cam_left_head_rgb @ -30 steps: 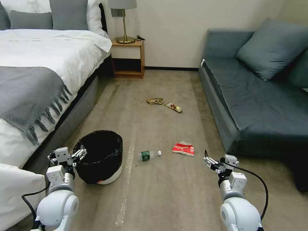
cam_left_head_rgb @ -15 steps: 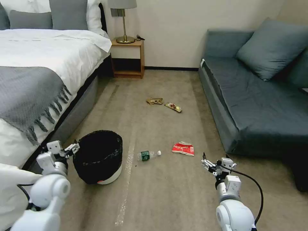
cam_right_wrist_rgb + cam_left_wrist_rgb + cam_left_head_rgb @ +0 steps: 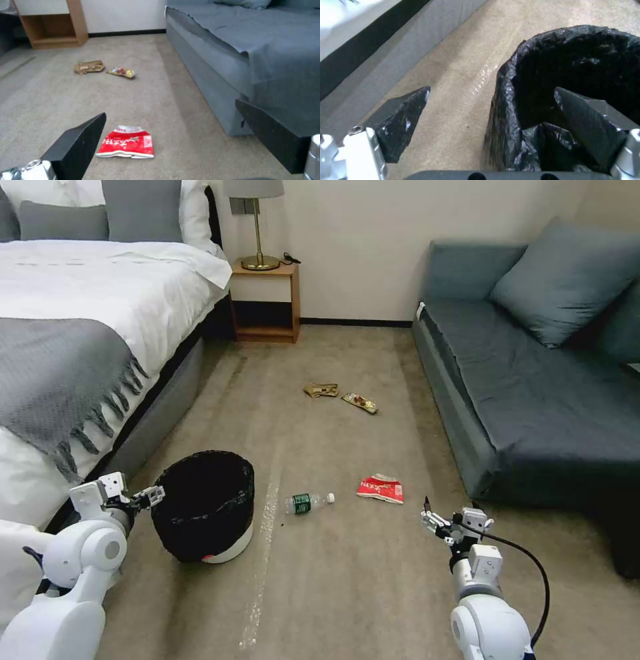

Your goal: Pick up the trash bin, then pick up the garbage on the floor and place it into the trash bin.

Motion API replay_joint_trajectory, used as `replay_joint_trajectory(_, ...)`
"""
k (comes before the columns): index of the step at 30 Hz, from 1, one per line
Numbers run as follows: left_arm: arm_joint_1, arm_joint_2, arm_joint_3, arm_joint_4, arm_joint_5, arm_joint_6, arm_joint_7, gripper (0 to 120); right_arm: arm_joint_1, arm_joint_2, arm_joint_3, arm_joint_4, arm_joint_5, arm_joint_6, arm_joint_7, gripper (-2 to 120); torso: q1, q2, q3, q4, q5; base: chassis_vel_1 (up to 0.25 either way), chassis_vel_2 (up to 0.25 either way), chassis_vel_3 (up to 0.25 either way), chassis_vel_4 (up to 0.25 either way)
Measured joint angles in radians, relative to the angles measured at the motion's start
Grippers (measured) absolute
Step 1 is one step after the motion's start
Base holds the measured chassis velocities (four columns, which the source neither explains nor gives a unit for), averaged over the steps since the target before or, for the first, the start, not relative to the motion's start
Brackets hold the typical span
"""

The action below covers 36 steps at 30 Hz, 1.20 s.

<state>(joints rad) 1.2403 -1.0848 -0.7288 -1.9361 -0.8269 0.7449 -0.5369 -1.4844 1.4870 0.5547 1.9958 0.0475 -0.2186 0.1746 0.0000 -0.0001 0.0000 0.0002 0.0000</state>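
One jaw inside trash bin [image 3: 573, 60] rim

The room is seen from the head camera, high up, facing forward and down over the carpet [image 3: 347, 460]. The trash bin [image 3: 566, 75] is viewed from close above by the left wrist camera; it is shared with the head view. The floor is viewed low and forward by the right wrist camera; 3 litter items are shared with the head view.
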Motion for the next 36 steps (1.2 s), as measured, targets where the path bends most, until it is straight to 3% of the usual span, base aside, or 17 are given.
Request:
replay_joint_trajectory(5, -0.034, -0.010, 0.020, 0.030, 0.006, 0.000, -0.016, 98, 0.004, -0.002, -0.003, -0.007, 0.001, 0.000, 0.000, 100, 0.000, 0.000, 0.000, -0.0001, -0.0001, 0.000, 0.000, 0.000, 0.000)
replay_joint_trajectory(11, -0.120, -0.020, 0.091, 0.109, 0.001, -0.004, -0.053, 98, -0.002, 0.012, -0.007, -0.006, -0.008, 0.005, -0.001, 100, 0.000, 0.000, 0.000, -0.0004, 0.0002, 0.000, 0.000, 0.000, 0.000)
replay_joint_trajectory(15, -0.134, -0.032, 0.120, 0.169, 0.013, -0.005, -0.054, 97, -0.003, 0.017, 0.000, -0.014, -0.009, 0.012, 0.000, 100, 0.000, 0.000, 0.000, -0.0002, -0.0002, 0.000, 0.000, 0.000, 0.000)
replay_joint_trajectory(20, -0.125, -0.034, 0.124, 0.189, 0.029, -0.007, -0.040, 96, -0.004, 0.017, 0.005, -0.019, -0.010, 0.015, 0.000, 100, 0.000, 0.000, 0.000, -0.0001, 0.0001, 0.000, 0.000, 0.000, 0.000)
replay_joint_trajectory(36, -0.098, -0.032, 0.121, 0.213, 0.083, -0.009, 0.061, 43, -0.009, 0.031, -0.010, -0.032, -0.011, 0.020, 0.006, 100, 0.000, 0.000, 0.000, -0.0001, 0.0000, 0.000, 0.000, 0.000, 0.000)
